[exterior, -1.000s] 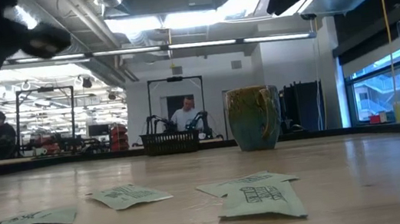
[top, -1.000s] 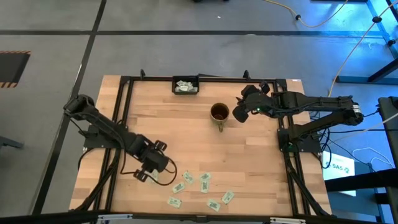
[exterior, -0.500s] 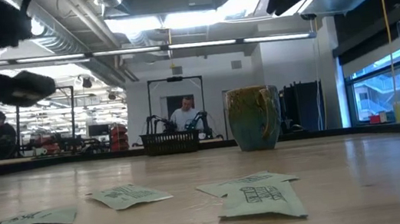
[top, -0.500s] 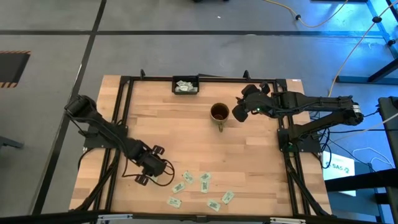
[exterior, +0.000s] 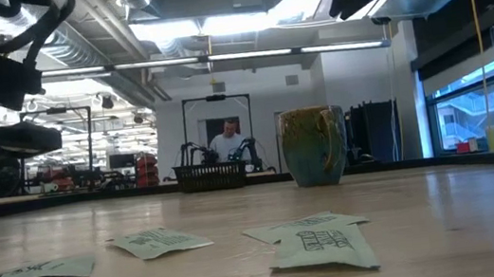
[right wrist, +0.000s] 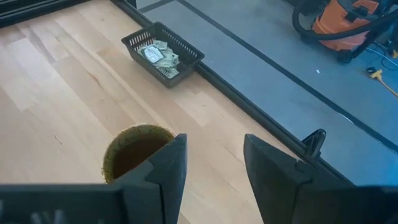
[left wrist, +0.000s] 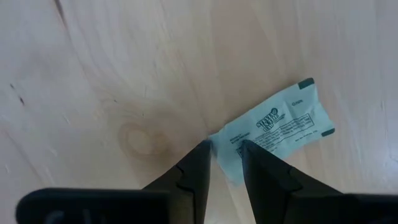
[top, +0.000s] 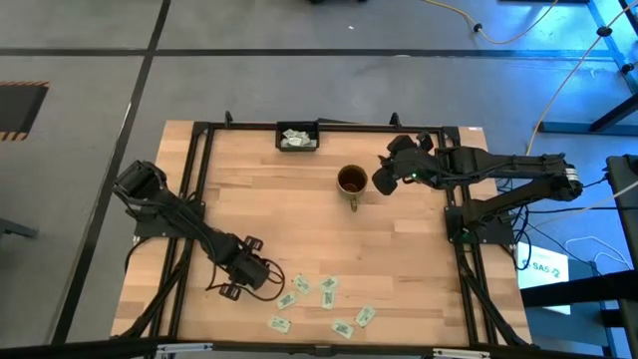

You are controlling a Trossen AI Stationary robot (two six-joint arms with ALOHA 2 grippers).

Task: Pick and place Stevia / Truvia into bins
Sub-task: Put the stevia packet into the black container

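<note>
Now the left gripper [top: 267,278] has dropped lower left of centre in the high view, fingers part-open straddling the corner of a Stevia sachet [left wrist: 272,132] lying flat on the table [top: 419,249] — pickup looks imminent — while the right gripper [top: 380,181] waits open beside the mug [top: 351,180].

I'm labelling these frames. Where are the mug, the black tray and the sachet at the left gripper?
mug [top: 351,180], high view, its rim.
black tray [right wrist: 138,39], right wrist view, its wall.
sachet [left wrist: 277,127], left wrist view, its printed face.
</note>
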